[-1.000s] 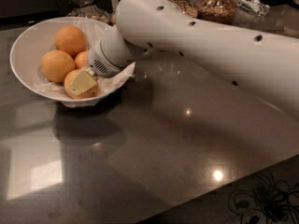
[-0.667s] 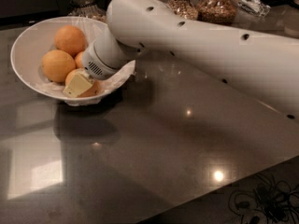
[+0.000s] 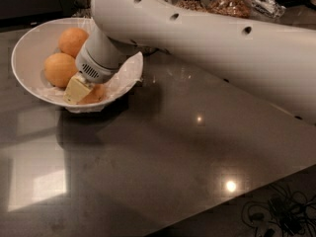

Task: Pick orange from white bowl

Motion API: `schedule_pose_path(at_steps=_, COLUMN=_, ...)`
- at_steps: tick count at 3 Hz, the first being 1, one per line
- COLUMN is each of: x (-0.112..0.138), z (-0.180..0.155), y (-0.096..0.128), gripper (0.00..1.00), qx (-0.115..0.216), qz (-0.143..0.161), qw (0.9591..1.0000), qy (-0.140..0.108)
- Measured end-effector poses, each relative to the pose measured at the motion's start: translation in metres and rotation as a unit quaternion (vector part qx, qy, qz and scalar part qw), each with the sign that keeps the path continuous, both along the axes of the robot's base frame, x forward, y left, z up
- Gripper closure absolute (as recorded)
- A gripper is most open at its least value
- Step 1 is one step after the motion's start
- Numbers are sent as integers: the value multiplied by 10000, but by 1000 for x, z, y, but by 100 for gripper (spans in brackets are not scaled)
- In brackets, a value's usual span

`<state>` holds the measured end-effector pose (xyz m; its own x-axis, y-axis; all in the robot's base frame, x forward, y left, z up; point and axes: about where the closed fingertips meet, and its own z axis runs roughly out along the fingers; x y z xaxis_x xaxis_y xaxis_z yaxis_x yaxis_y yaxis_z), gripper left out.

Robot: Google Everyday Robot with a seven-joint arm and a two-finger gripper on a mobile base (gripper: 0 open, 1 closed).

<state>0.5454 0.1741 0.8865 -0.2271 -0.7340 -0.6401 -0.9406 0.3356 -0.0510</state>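
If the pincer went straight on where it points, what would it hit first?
Probably the near wall of the white bowl: the pincer points down into it, beside an orange. Depth is unclear.

White bowl [image 3: 29, 48], upper left of frame: glossy white, lined w/ crinkled clear film [image 3: 126, 75] showing whitish. Upper orange [image 3: 73, 39] & lower orange [image 3: 59, 69]: deep orange, paler highlights. Gripper [image 3: 83, 91], inside bowl at its front, left of frame: pale yellow, orange patch beside it. Arm [image 3: 207, 48], top & right: white, dotted w/ small dark holes; grey vented collar. Countertop [image 3: 163, 157]: dark grey, glossy, pale light patches. Jars [image 3: 229, 4], top centre: brown contents. Cables [image 3: 276, 216], lower right: black.
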Motion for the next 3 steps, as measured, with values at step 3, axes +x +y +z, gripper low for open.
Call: schedule_pose_path(at_steps=3, x=6, z=-3, y=-3, gripper=26, qx=-19, qz=-60, qw=9999, qy=121)
